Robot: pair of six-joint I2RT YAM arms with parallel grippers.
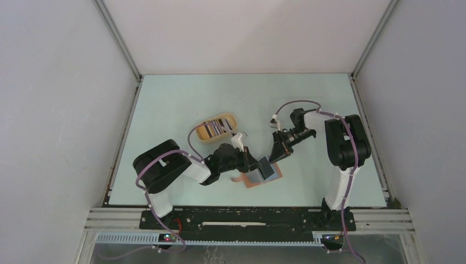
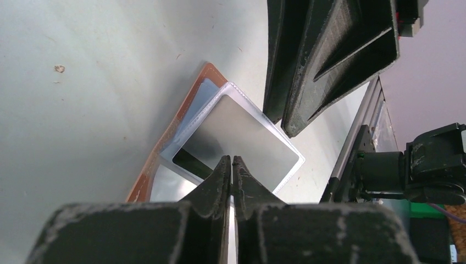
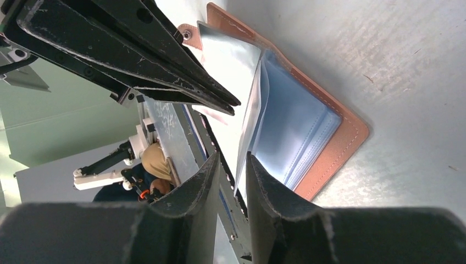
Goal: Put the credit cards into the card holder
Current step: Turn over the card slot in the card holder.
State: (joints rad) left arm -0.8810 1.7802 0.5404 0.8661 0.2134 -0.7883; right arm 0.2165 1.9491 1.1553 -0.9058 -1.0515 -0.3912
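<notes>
The card holder lies open on the table, reddish-brown with clear plastic sleeves; its brown edge shows in the left wrist view and the right wrist view. My left gripper is shut and empty at a grey credit card, which sits inside a clear sleeve. My right gripper is just above the holder, its jaws a narrow gap apart, with the edge of a raised sleeve standing between the fingertips.
An oval tan tray with more cards stands behind the left gripper. The two grippers are close together over the holder; the right gripper's fingers loom over the card. The frame rail runs along the near edge.
</notes>
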